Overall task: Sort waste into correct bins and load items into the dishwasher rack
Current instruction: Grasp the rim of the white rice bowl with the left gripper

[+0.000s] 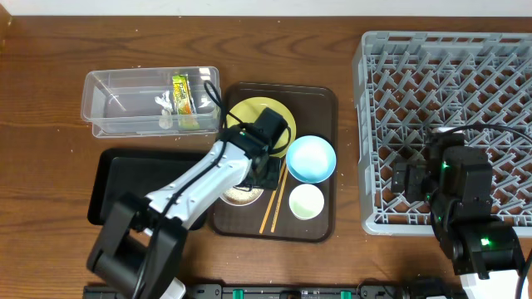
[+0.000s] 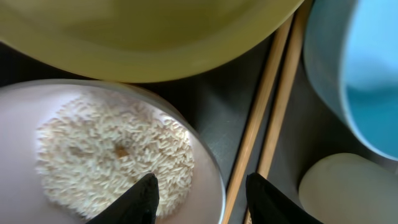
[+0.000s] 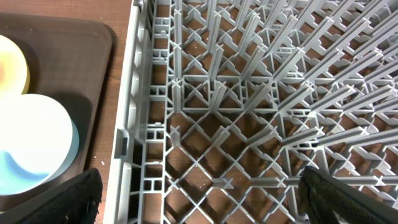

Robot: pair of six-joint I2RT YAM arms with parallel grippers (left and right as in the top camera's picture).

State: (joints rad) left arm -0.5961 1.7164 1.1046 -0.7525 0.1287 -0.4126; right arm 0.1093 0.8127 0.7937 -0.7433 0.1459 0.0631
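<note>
Both jaws open, left over rice [image 2: 112, 155]

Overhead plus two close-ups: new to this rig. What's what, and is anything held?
Two robot arms at a table, each with a two-finger gripper. The overhead view comes from a fixed camera above; the other two come from a camera on each wrist, and the dark shapes at the bottom are that arm's fingers. On the table: a rack, a clear tub holding a wrapper and white scraps, a black tray, and a brown tray with a yellow plate, blue bowl, cup, chopsticks and a white bowl of rice. The left gripper is open above the white bowl's rim; the right gripper is open over the rack. Nothing is held.
</note>
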